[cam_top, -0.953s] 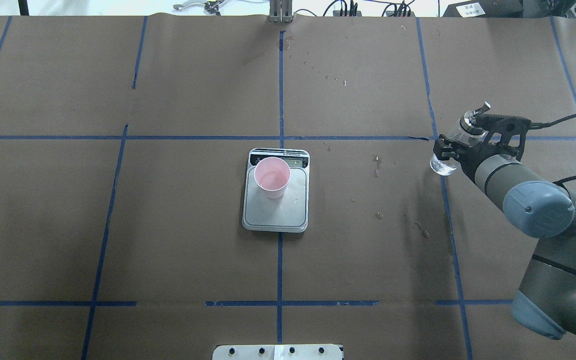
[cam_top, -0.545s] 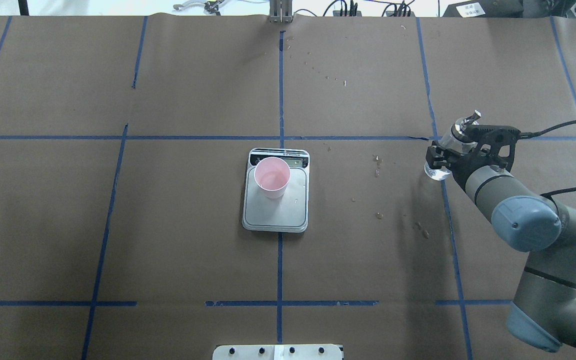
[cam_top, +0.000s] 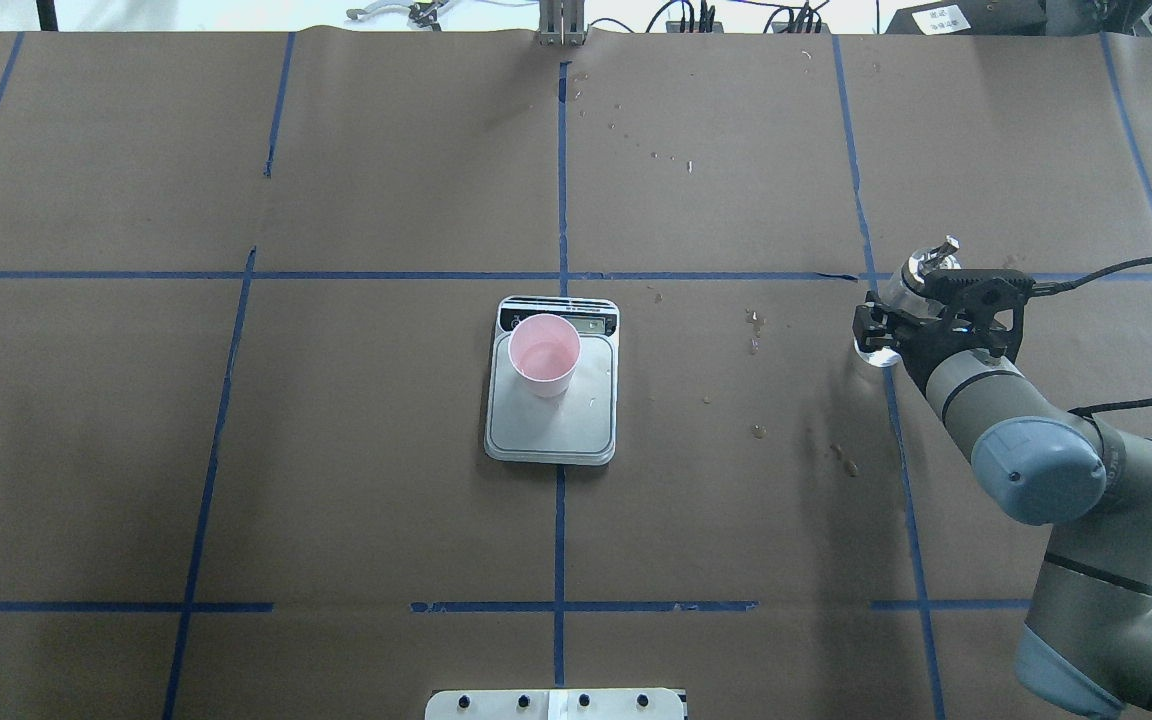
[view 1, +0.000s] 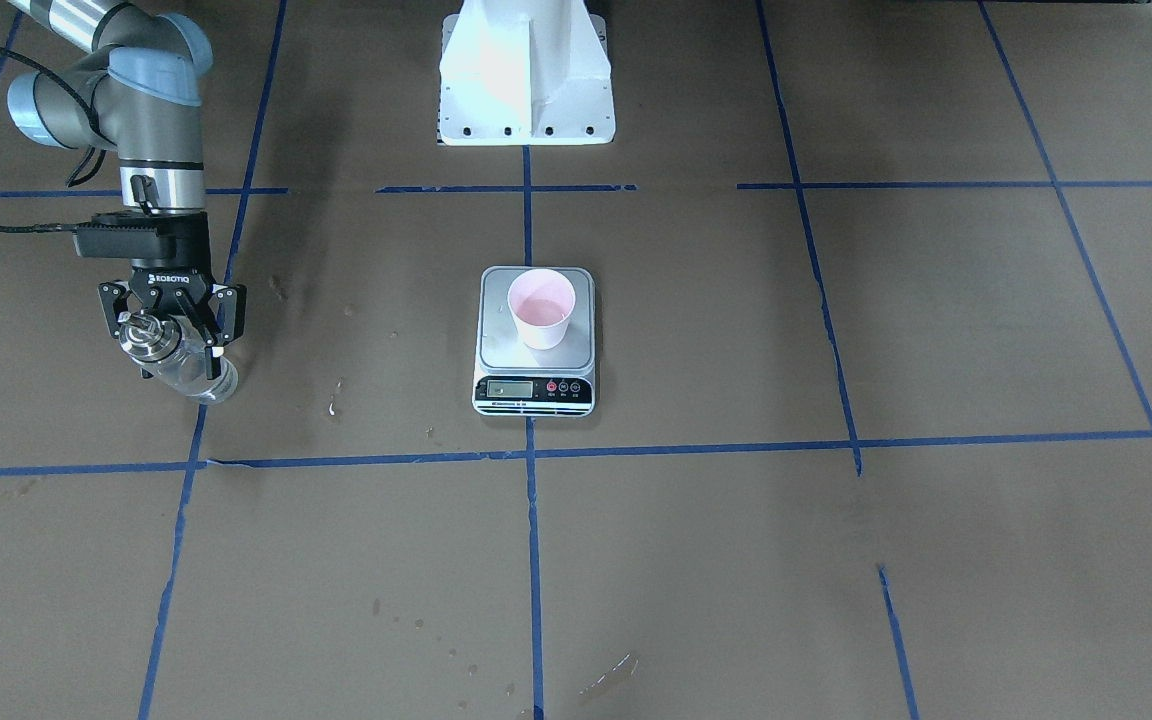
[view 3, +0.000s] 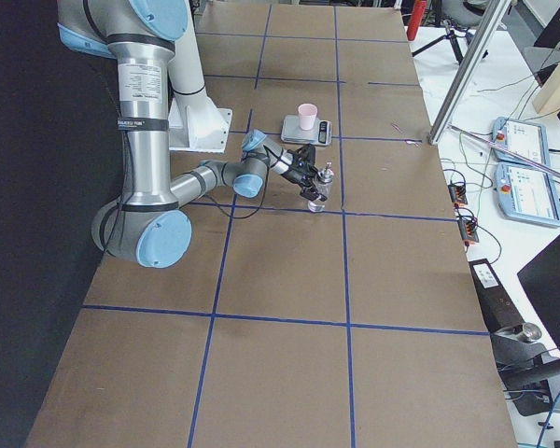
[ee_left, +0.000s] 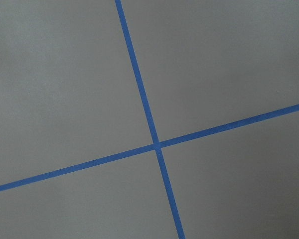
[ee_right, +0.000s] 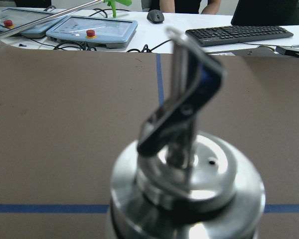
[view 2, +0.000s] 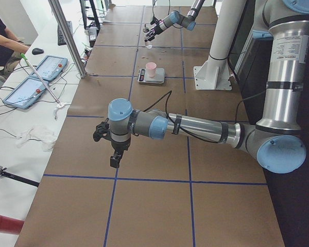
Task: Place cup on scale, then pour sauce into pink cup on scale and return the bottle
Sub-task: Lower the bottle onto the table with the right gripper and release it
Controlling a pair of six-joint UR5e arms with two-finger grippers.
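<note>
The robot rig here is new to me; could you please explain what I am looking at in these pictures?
It is a robot with two arms at a brown table marked with blue tape. One picture looks down from behind it, one faces it across the table, two look along the table from its ends, and each wrist carries a camera. A scale lies mid-table with a pink cup standing on it. The right gripper is shut on a small glass bottle with a metal spout, away from the scale. The left gripper hangs over the table, far from these things.
</note>
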